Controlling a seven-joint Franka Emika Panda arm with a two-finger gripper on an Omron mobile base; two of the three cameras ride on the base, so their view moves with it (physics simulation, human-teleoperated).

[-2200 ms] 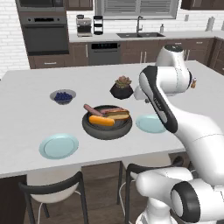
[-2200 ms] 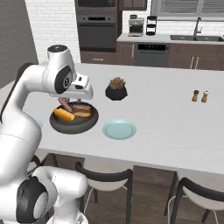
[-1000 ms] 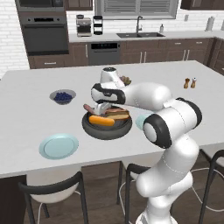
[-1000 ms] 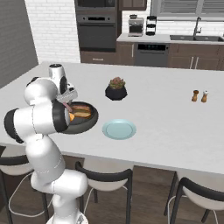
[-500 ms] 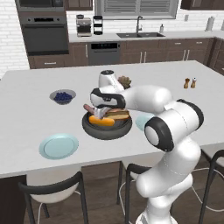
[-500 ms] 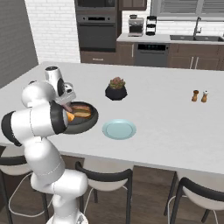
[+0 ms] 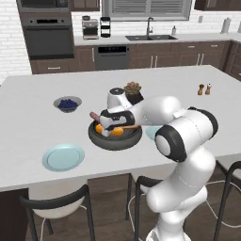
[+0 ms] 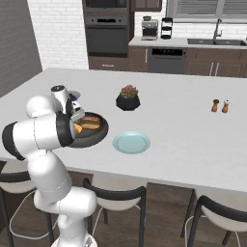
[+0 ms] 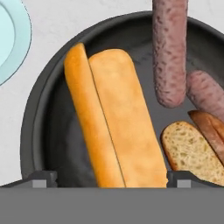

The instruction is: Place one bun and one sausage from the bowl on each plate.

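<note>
The dark bowl (image 7: 114,143) stands mid-counter, also seen as the bowl (image 8: 98,133) from the right. In the hand view a long golden bun (image 9: 111,127) lies in the bowl (image 9: 40,113), with one sausage (image 9: 169,48) beyond it, another sausage (image 9: 206,92) to the right, and a second bun (image 9: 191,152) at lower right. My gripper (image 9: 111,178) is open, low over the bowl, its fingertips (image 9: 43,177) standing on either side of the golden bun's near end without touching it. One pale blue plate (image 7: 63,157) lies front left, the other plate (image 8: 131,143) right of the bowl.
A small bowl of blue berries (image 7: 67,103) sits back left of the dark bowl. A potted plant (image 7: 133,91) stands just behind it. Salt and pepper shakers (image 7: 204,89) are far right. My own arm arches over the bowl's right side.
The arm has swung left from beside the right plate and lowered the hand into the bowl, over the bun. The jaws have stayed wide open.
</note>
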